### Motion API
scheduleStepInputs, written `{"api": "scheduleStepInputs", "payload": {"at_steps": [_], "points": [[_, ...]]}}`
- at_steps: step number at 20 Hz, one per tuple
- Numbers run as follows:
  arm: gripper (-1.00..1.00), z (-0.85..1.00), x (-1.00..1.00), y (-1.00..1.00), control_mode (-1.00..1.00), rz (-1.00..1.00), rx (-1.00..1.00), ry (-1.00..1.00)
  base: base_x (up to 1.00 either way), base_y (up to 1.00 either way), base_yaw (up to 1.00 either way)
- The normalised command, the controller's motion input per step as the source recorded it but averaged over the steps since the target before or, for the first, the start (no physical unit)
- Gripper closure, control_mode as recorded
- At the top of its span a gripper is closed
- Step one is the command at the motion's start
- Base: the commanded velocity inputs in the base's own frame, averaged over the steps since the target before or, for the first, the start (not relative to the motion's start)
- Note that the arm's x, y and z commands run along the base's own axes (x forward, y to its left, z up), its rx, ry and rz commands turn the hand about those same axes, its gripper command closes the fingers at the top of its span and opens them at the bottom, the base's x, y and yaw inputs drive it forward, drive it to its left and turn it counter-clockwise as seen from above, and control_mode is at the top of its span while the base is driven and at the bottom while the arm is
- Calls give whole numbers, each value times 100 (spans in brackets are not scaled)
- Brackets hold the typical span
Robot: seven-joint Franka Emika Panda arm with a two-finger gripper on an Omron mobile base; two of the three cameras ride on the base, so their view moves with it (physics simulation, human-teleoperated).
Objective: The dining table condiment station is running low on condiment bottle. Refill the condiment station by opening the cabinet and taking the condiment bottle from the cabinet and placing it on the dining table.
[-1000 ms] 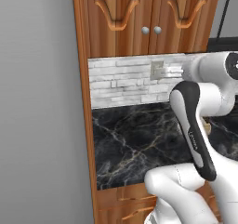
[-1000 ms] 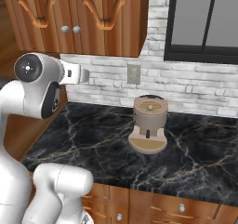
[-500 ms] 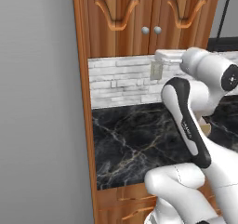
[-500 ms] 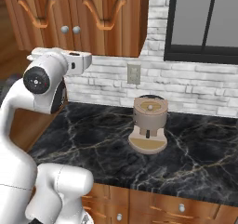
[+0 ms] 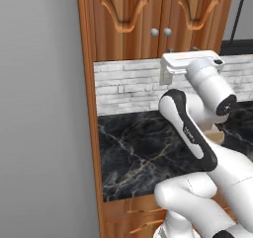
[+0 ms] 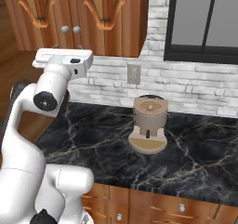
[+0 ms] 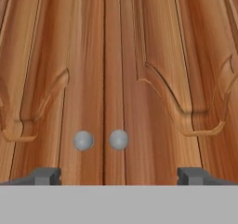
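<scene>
The cabinet (image 5: 133, 19) hangs over the counter, both reddish-brown doors shut. Its two round silver knobs (image 7: 83, 141) sit side by side at the middle seam, also seen from the right base (image 6: 65, 29). My gripper (image 7: 119, 176) faces the doors a short way off, open wide, with nothing between its dark fingertips (image 7: 46, 175). The knobs lie just above the gap between them, left of centre. My white hand (image 5: 190, 60) is raised level with the cabinet's lower edge, below the knobs (image 5: 154, 32). The condiment bottle and the dining table are out of view.
A tan coffee machine (image 6: 148, 125) stands on the black marble counter (image 6: 200, 148) before the white brick backsplash (image 6: 186, 83) with an outlet (image 6: 134, 73). A dark window (image 6: 204, 23) is right of the cabinet. A grey wall (image 5: 39, 108) bounds the left; drawers (image 6: 153, 209) lie below.
My arm has lifted the hand from backsplash height up to the cabinet's lower edge, facing the doors. The jaws stayed open and the doors stayed shut.
</scene>
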Motion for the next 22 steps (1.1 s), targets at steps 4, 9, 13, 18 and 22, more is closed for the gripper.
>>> {"api": "scheduleStepInputs", "payload": {"at_steps": [4, 9, 13, 18, 22], "points": [[-100, 31, 23, 0, -100, -11, 0, -6, 0, 0, 0], [-100, 29, 39, 7, -100, -7, 0, 0, 0, 0, 0], [-100, 17, 27, 5, -100, 0, 0, 0, 0, 0, 0], [-100, 5, 19, 1, -100, 0, 0, 0, 0, 0, 0], [-100, 0, 15, 0, -100, 0, 0, 0, 0, 0, 0]]}}
